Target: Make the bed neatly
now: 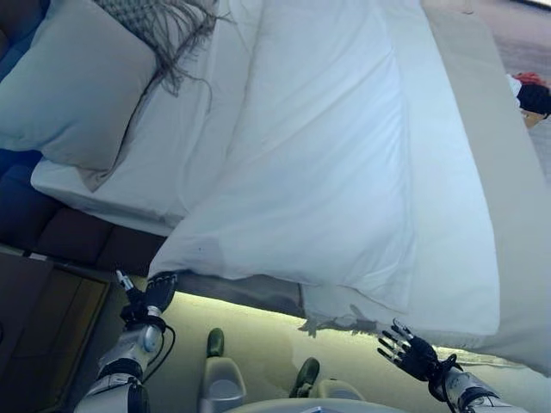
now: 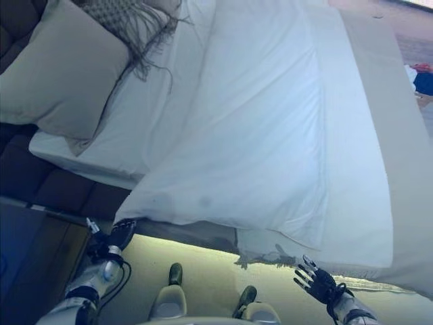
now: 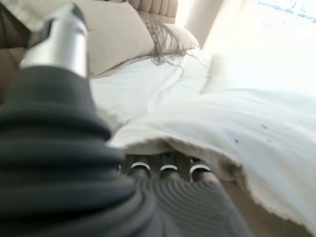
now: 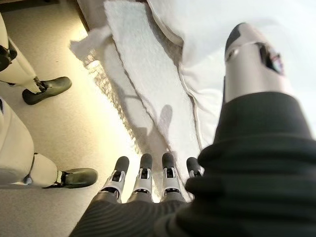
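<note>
The white folded duvet (image 1: 318, 172) lies across the middle of the bed, its corner hanging over the edge at 7 o'clock. The left hand (image 1: 155, 292) reaches under this corner; its fingers are spread. The right hand (image 1: 409, 351) at 5 o'clock is spread, touching nothing. A beige square pillow (image 1: 73, 82) lies at 10 o'clock.

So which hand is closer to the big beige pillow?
Left. The left hand is at the duvet edge below the beige pillow; the right hand hangs open farther along the bedside.
</note>
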Controlling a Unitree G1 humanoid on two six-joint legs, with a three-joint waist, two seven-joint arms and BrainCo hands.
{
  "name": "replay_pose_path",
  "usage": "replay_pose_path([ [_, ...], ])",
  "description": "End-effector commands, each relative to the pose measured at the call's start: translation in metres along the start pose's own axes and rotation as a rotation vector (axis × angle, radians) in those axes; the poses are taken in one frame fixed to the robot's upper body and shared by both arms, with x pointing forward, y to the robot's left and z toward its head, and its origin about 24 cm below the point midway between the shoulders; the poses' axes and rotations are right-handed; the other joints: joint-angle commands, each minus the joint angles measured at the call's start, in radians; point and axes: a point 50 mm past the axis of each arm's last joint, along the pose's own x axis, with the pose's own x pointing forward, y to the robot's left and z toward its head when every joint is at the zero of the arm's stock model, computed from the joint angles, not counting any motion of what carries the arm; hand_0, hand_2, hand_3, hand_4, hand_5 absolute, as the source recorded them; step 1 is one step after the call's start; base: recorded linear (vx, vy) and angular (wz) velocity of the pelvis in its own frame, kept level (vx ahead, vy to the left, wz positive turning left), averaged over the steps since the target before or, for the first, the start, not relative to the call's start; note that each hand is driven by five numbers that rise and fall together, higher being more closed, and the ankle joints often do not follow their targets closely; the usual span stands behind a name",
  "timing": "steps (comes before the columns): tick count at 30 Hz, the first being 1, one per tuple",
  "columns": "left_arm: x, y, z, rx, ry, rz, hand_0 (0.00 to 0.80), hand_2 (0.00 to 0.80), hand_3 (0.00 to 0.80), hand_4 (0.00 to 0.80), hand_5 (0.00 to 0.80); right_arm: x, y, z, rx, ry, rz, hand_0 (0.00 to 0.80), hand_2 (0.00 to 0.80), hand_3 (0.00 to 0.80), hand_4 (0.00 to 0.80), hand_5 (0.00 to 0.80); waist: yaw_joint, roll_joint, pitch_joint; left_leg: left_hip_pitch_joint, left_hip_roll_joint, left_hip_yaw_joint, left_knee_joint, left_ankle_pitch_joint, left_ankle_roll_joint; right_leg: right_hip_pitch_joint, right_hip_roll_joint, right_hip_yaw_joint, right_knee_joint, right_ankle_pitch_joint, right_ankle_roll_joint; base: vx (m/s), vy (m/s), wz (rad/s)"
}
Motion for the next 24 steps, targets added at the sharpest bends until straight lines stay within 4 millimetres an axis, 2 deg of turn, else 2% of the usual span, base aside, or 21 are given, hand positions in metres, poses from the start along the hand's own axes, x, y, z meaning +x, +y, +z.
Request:
replay_pose_path([
  [1, -0.088, -0.193, 0.181, 0.166, -0.726, -0.579, 0.0, 0.0, 0.0, 0.0, 0.0, -0.016, -0.024, 0.0, 0.002, -0.005, -0.067, 0.0, 0.0, 0.0, 0.0, 0.0, 0.129, 0.027, -0.049, -0.041, -0.057, 0.025, 0.124, -0.12, 0.043, -0.037, -0.222, 0.046, 0.213, -0.087, 0.068, 0.0, 0.0, 0.0],
  [3, -0.087, -0.198, 0.18, 0.174, -0.703, -0.56, 0.0, 0.0, 0.0, 0.0, 0.0, -0.012, -0.019, -0.003, -0.014, 0.012, -0.045, 0.0, 0.0, 0.0, 0.0, 0.0, 0.122, 0.031, -0.069, -0.018, -0.064, 0.016, 0.076, -0.102, 0.049, -0.03, -0.207, 0.069, 0.196, -0.086, 0.071, 0.063, -0.024, -0.09],
  [5, -0.084, -0.206, 0.178, 0.188, -0.675, -0.544, 0.0, 0.0, 0.0, 0.0, 0.0, -0.012, -0.018, -0.009, -0.025, 0.022, -0.035, 0.0, 0.0, 0.0, 0.0, 0.0, 0.1, 0.036, -0.091, -0.006, -0.077, -0.004, 0.029, -0.083, 0.055, -0.035, -0.169, 0.119, 0.185, -0.111, 0.064, 0.078, -0.064, -0.04],
  [7, -0.08, -0.22, 0.175, 0.207, -0.653, -0.532, 0.0, 0.0, 0.0, 0.0, 0.0, -0.014, -0.022, -0.013, -0.035, 0.031, -0.049, 0.0, 0.0, 0.0, 0.0, 0.0, 0.085, 0.043, -0.105, -0.008, -0.088, -0.014, 0.005, -0.066, 0.053, -0.038, -0.149, 0.138, 0.175, -0.121, 0.056, 0.021, -0.082, 0.07],
  [8, -0.078, -0.225, 0.174, 0.213, -0.643, -0.535, 0.0, 0.0, 0.0, 0.0, 0.0, -0.015, -0.024, -0.012, -0.039, 0.034, -0.059, 0.0, 0.0, 0.0, 0.0, 0.0, 0.082, 0.047, -0.109, -0.016, -0.092, -0.01, -0.002, -0.052, 0.054, -0.04, -0.141, 0.134, 0.166, -0.115, 0.053, -0.02, -0.085, 0.07],
  [9, -0.075, -0.233, 0.17, 0.231, -0.618, -0.533, 0.0, 0.0, 0.0, 0.0, 0.0, -0.018, -0.028, -0.012, -0.029, 0.04, -0.089, 0.0, 0.0, 0.0, 0.0, 0.0, 0.078, 0.054, -0.116, -0.013, -0.092, 0.026, -0.026, -0.04, 0.046, -0.028, -0.125, 0.118, 0.151, -0.125, 0.047, -0.041, -0.049, 0.04],
  [10, -0.073, -0.235, 0.168, 0.235, -0.613, -0.534, 0.0, 0.0, 0.0, 0.0, 0.0, -0.019, -0.03, -0.011, -0.021, 0.039, -0.1, 0.0, 0.0, 0.0, 0.0, 0.0, 0.076, 0.057, -0.118, -0.015, -0.087, 0.042, -0.032, -0.032, 0.041, -0.024, -0.122, 0.107, 0.145, -0.123, 0.045, -0.074, -0.013, 0.09],
  [11, -0.067, -0.24, 0.164, 0.235, -0.602, -0.54, 0.0, 0.0, 0.0, 0.0, 0.0, -0.025, -0.037, -0.008, 0.011, 0.023, -0.122, 0.0, 0.0, 0.0, 0.0, 0.0, 0.046, 0.061, -0.112, -0.032, -0.036, 0.14, 0.003, -0.011, 0.013, -0.021, -0.128, 0.074, 0.152, -0.127, 0.037, -0.108, 0.032, 0.24],
  [12, -0.062, -0.243, 0.16, 0.234, -0.595, -0.543, 0.0, 0.0, 0.0, 0.0, 0.0, -0.029, -0.042, -0.004, 0.031, 0.006, -0.135, 0.0, 0.0, 0.0, 0.0, 0.0, 0.038, 0.061, -0.104, -0.055, -0.011, 0.151, 0.041, -0.007, -0.006, -0.023, -0.132, 0.068, 0.164, -0.132, 0.029, -0.148, 0.113, 0.58],
  [13, -0.062, -0.24, 0.16, 0.231, -0.602, -0.547, 0.0, 0.0, 0.0, 0.0, 0.0, -0.031, -0.044, 0.001, 0.041, -0.011, -0.146, 0.0, 0.0, 0.0, 0.0, 0.0, 0.036, 0.054, -0.096, -0.064, 0.009, 0.106, 0.103, -0.026, -0.011, -0.041, -0.151, 0.084, 0.184, -0.13, 0.025, -0.128, 0.215, 0.72],
  [14, -0.066, -0.231, 0.163, 0.235, -0.621, -0.546, 0.0, 0.0, 0.0, 0.0, 0.0, -0.033, -0.045, 0.009, 0.047, -0.027, -0.155, 0.0, 0.0, 0.0, 0.0, 0.0, 0.044, 0.048, -0.086, -0.08, 0.02, -0.009, 0.187, -0.028, -0.018, -0.064, -0.172, 0.141, 0.214, -0.131, 0.027, -0.116, 0.299, 0.44],
  [15, -0.069, -0.223, 0.165, 0.229, -0.642, -0.541, 0.0, 0.0, 0.0, 0.0, 0.0, -0.034, -0.046, 0.013, 0.046, -0.033, -0.163, 0.0, 0.0, 0.0, 0.0, 0.0, 0.045, 0.051, -0.082, -0.093, 0.031, -0.07, 0.223, -0.022, -0.023, -0.076, -0.18, 0.179, 0.234, -0.138, 0.032, -0.094, 0.31, -0.14],
  [16, -0.074, -0.216, 0.17, 0.223, -0.671, -0.529, 0.0, 0.0, 0.0, 0.0, 0.0, -0.034, -0.046, 0.014, 0.039, -0.035, -0.168, 0.0, 0.0, 0.0, 0.0, 0.0, 0.037, 0.057, -0.08, -0.084, 0.039, -0.082, 0.218, -0.043, -0.015, -0.093, -0.197, 0.194, 0.247, -0.128, 0.042, 0.002, 0.336, -0.63],
  [17, -0.081, -0.204, 0.176, 0.208, -0.715, -0.499, 0.0, 0.0, 0.0, 0.0, 0.0, -0.033, -0.045, 0.012, 0.047, -0.045, -0.175, 0.0, 0.0, 0.0, 0.0, 0.0, 0.029, 0.068, -0.083, -0.057, 0.03, -0.076, 0.203, -0.089, 0.001, -0.108, -0.215, 0.204, 0.261, -0.122, 0.051, 0.055, 0.339, -0.89],
  [18, -0.086, -0.196, 0.18, 0.19, -0.729, -0.467, 0.0, 0.0, 0.0, 0.0, 0.0, -0.033, -0.047, 0.008, 0.056, -0.044, -0.182, 0.0, 0.0, 0.0, 0.0, 0.0, 0.018, 0.074, -0.084, -0.043, 0.037, -0.042, 0.209, -0.095, 0.002, -0.106, -0.233, 0.213, 0.27, -0.112, 0.055, 0.124, 0.32, -0.88],
  [19, -0.088, -0.189, 0.182, 0.175, -0.73, -0.441, 0.0, 0.0, 0.0, 0.0, 0.0, -0.036, -0.051, 0.0, 0.062, -0.032, -0.199, 0.0, 0.0, 0.0, 0.0, 0.0, 0.013, 0.075, -0.083, -0.045, 0.03, -0.034, 0.232, -0.085, -0.007, -0.094, -0.247, 0.231, 0.264, -0.093, 0.06, 0.096, 0.224, -0.63],
  [22, -0.087, -0.177, 0.183, 0.17, -0.702, -0.376, 0.0, 0.0, 0.0, 0.0, 0.0, -0.037, -0.055, -0.011, 0.044, 0.004, -0.204, 0.0, 0.0, 0.0, 0.0, 0.0, 0.01, 0.08, -0.098, -0.004, 0.014, -0.002, 0.195, -0.13, 0.01, -0.072, -0.285, 0.223, 0.222, -0.043, 0.083, 0.095, 0.181, 0.07],
  [24, -0.09, -0.177, 0.185, 0.175, -0.689, -0.358, 0.0, 0.0, 0.0, 0.0, 0.0, -0.034, -0.051, -0.009, 0.027, 0.005, -0.179, 0.0, 0.0, 0.0, 0.0, 0.0, 0.011, 0.08, -0.102, 0.016, 0.006, 0.011, 0.177, -0.143, 0.012, -0.07, -0.297, 0.216, 0.197, -0.02, 0.096, 0.067, 0.163, 0.11],
])
